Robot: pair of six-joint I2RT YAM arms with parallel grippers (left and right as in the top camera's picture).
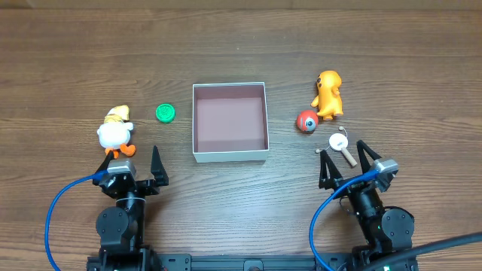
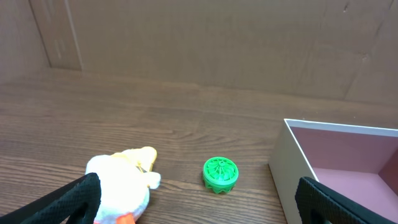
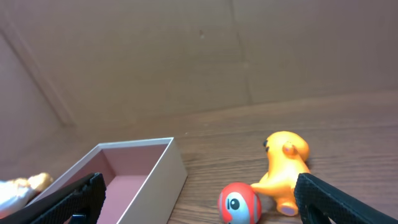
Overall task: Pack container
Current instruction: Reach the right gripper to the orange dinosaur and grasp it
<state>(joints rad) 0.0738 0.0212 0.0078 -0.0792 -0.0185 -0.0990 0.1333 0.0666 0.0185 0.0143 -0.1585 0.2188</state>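
Your left gripper (image 1: 130,158) stands wide open, holding nothing. The white duck (image 1: 114,134) sits just ahead of its left finger, and the green disc (image 1: 166,113) lies farther ahead to its right. The container (image 1: 230,156) rests ahead and right of it, between your arms. Your right gripper (image 1: 341,150) is spread wide and empty. A red eyeball (image 1: 306,122) and an orange figure (image 1: 328,94) lie ahead of it, and a small pale piece (image 1: 340,143), perhaps a mallet, lies by its fingertips.

Soft even light, faint shadows, sharp focus.
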